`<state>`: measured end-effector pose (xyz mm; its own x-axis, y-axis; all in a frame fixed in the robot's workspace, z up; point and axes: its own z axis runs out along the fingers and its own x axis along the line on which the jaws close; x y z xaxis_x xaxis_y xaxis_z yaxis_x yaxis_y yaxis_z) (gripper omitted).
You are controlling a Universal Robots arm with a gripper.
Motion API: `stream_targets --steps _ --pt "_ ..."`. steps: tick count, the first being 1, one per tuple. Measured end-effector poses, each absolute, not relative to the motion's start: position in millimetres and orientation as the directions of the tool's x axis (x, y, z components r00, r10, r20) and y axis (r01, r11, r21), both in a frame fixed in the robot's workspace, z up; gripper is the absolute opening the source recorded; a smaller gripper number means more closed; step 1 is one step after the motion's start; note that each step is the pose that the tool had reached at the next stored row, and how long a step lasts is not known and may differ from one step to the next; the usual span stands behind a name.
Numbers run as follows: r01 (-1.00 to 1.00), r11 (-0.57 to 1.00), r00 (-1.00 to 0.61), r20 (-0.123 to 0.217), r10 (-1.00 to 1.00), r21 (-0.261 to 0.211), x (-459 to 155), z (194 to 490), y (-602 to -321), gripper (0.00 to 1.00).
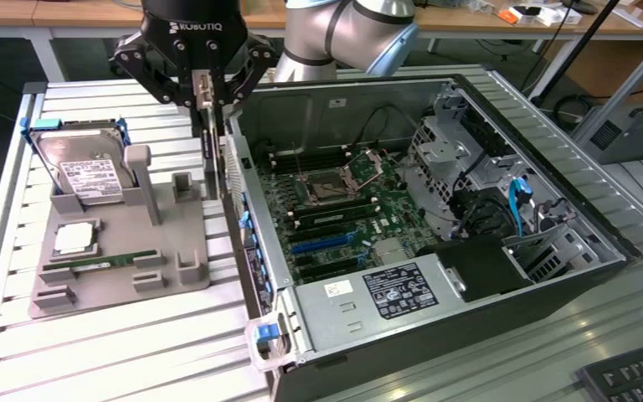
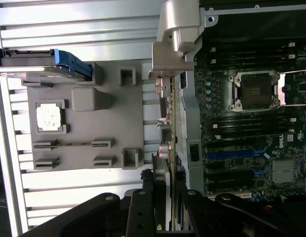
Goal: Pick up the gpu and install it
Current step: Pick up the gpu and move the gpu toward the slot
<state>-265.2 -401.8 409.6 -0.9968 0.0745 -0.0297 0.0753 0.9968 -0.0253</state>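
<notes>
The gpu (image 1: 212, 155) is clamped in the tool (image 1: 201, 99) and is held by its top edge. It hangs straight down under the tool and is seen edge-on. It is held up in the air, just beside the side wall of the open case (image 1: 545, 293), between the grey tray (image 1: 120, 251) and the green board (image 1: 333, 218). Whether the wall is touched by it cannot be told. In the wrist view, the gpu (image 2: 172, 123) is seen as a thin line running out from the tool (image 2: 168, 173), along the edge of the case.

The word "ROBOTIQ" is written in white on the black body of the tool. A white label is stuck on the hard drive (image 1: 81, 172), which stands in the tray on the desk (image 1: 131, 352). Another label is stuck on the power box (image 1: 394, 293) in the case. The words on both are too small to be read.
</notes>
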Motion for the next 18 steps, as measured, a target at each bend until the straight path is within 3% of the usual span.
stream_targets --steps 18 --pt "0.075 0.997 -0.997 -0.030 0.075 -0.025 -249.7 409.6 -401.8 0.27"
